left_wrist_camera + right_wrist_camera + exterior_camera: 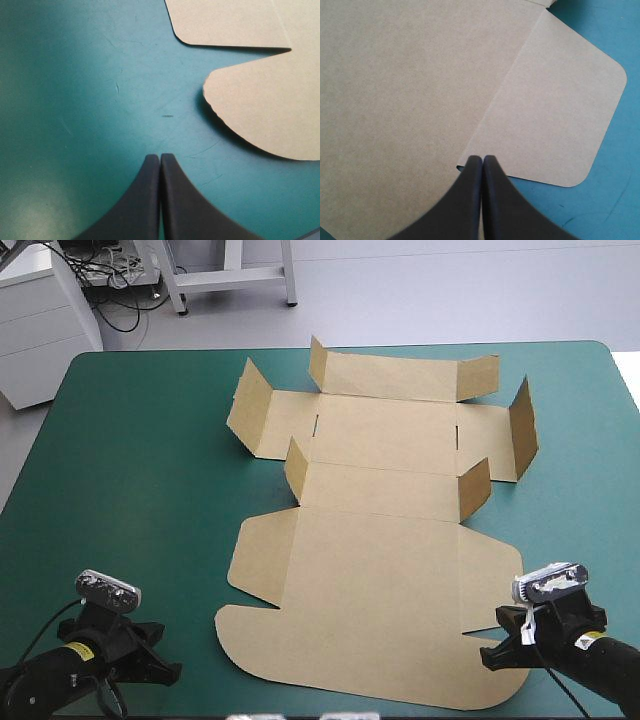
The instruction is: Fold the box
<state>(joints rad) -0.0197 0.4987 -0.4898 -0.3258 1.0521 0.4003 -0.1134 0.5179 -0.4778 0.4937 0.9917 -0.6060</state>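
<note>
The brown box (380, 570) lies as a cut sheet in the middle of the table. Its large rounded lid panel is flat toward the near edge, and several small flaps (250, 405) stand raised around the far panels. My left gripper (172, 670) is shut over bare teal-green cover, a short way left of the sheet's near left corner (270, 110). My right gripper (495, 648) is also shut. Its tip (482, 157) sits at the notch between the lid panel (400, 90) and the rounded side flap (555, 115) at the near right.
A wide band of teal-green cover (130, 470) runs along the left of the box, with a narrower one (585, 500) on the right. The sheet's far flaps reach close to the table's far edge (400, 347).
</note>
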